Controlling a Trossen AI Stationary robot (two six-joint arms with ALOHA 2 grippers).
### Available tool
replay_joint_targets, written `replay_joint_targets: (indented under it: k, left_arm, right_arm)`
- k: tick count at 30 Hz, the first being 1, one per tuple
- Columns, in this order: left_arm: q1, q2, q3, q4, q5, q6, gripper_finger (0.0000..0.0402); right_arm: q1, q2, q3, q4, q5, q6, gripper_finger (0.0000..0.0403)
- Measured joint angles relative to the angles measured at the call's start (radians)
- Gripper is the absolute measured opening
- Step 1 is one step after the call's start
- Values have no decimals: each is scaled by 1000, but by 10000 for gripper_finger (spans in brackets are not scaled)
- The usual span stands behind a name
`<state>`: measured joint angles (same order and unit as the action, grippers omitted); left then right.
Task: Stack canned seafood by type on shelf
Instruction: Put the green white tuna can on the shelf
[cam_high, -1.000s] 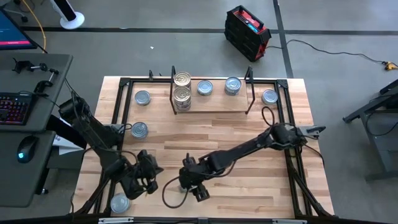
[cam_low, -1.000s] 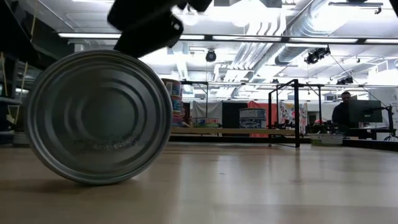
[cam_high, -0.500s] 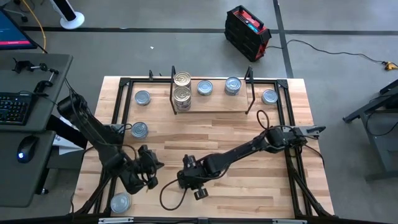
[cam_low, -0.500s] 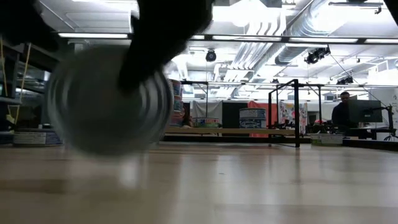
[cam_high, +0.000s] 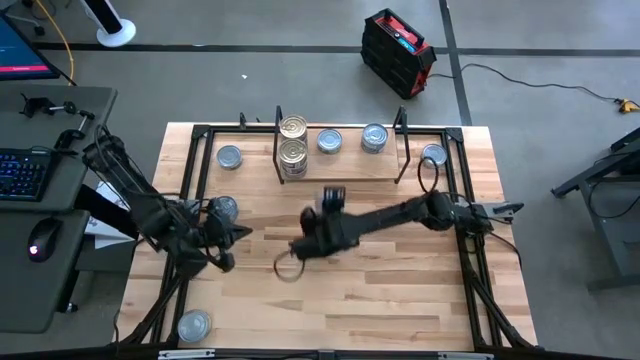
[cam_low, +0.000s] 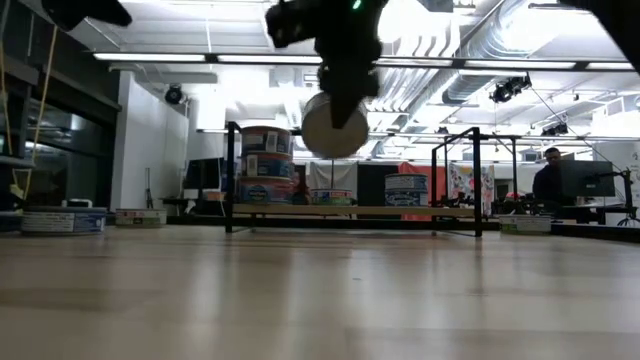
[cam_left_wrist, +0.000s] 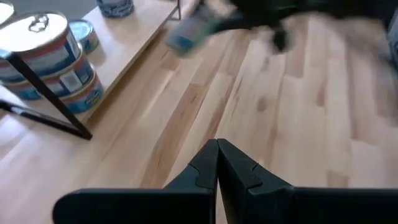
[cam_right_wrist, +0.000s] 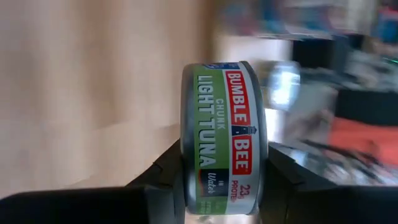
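Note:
My right gripper (cam_high: 305, 235) hangs over the middle of the table, shut on a tuna can with a green label (cam_right_wrist: 224, 130). In the low view the can (cam_low: 335, 125) is high above the tabletop. The shelf (cam_high: 345, 166) stands at the far edge. It carries a stack of gold-lidded cans (cam_high: 292, 140) at its left end and two silver-blue cans (cam_high: 329, 140) (cam_high: 374, 137) further right. My left gripper (cam_left_wrist: 217, 158) is shut on nothing and sits near the table's left side (cam_high: 225, 248), beside a loose can (cam_high: 222, 208). My right gripper pinches the can's two flat faces between its fingers (cam_right_wrist: 165, 171), and the labelled side wall (cam_right_wrist: 217, 93) shows between them. The fingers slant down from above. The can stands on edge, one round face (cam_low: 335, 130) toward the near edge, lifted clear of the table.
Loose cans lie on the table at the far left (cam_high: 229, 157), far right (cam_high: 433, 155) and near-left corner (cam_high: 193, 325). A black frame (cam_high: 200, 130) runs round the tabletop. A cable loop (cam_high: 287, 268) hangs under the right arm. Bare wood lies in front of the shelf.
My right gripper took hold of the can that stood on edge near the front edge, lifted it clear and carried it toward the shelf, its wrist turning. My left gripper has risen and moved toward the table's far side.

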<state>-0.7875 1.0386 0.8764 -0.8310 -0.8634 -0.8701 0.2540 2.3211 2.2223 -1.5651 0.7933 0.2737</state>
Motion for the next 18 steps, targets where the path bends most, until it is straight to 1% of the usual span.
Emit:
replay_joint_targets:
  k: [3, 5, 9, 13, 16, 18]
  left_arm:
    - [-9, -52, 0, -2, -2, 15, 0]
    - [-12, -73, 0, -3, -3, 27, 0]
    - [-12, -88, 0, -3, -3, 27, 0]
    - [-11, -81, 0, -3, -9, -15, 0]
    - [-11, -76, 0, -5, -61, -50, 0]
    - [-11, -77, 0, -4, -104, -51, 0]
  right_arm:
    - [-79, -1, 1, 2, 159, 15, 111]
    - [-141, -1, 7, 16, 197, 17, 111]
    - [-250, -1, 8, 37, 175, 2, 111]
    - [-299, -2, 8, 58, 168, -75, 111]
    - [-322, -22, 8, 102, 164, -151, 111]
    - [-342, -55, -2, 153, 139, -204, 111]
